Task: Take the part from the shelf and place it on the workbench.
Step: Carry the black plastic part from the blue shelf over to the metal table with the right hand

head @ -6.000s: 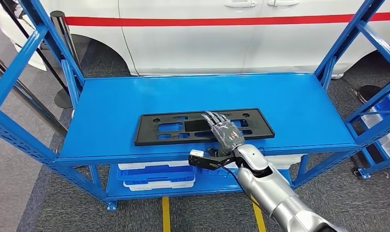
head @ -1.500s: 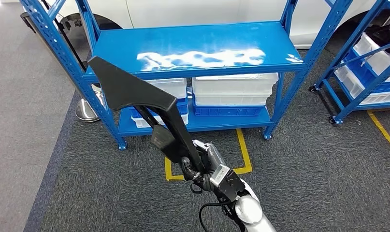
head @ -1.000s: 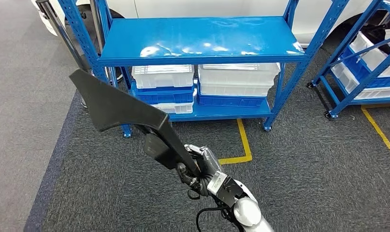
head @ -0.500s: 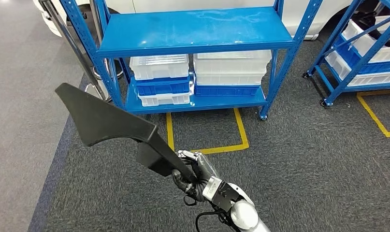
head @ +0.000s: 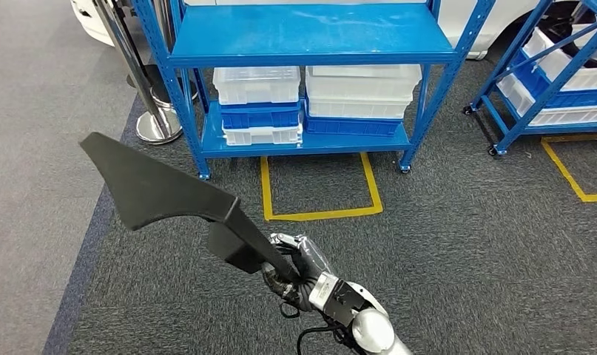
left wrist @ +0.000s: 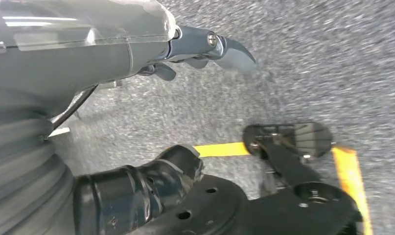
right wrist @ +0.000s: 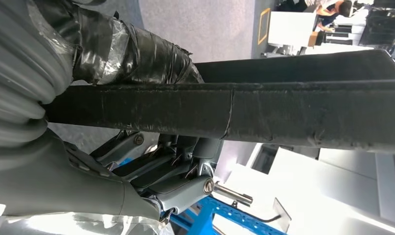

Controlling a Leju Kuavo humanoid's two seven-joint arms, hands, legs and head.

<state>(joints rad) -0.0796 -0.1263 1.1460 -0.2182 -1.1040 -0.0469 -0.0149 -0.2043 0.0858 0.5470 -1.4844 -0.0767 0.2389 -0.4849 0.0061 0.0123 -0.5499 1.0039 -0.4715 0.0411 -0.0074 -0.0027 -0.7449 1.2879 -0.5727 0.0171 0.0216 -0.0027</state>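
Grey carpet (head: 465, 244) fills the frame's lower half; we see our right hand (head: 299, 268) gripping the long black plastic part (head: 162, 194), our left hand (left wrist: 212, 46) holding nothing, fingers loosely apart.

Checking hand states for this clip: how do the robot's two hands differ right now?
The right hand grips the black part, holding it up over the carpet; the left hand holds nothing. The right hand's fingers wrap around the part's edge, while the left hand's fingers are apart and point toward the carpet. Both are grey, many-fingered hands.
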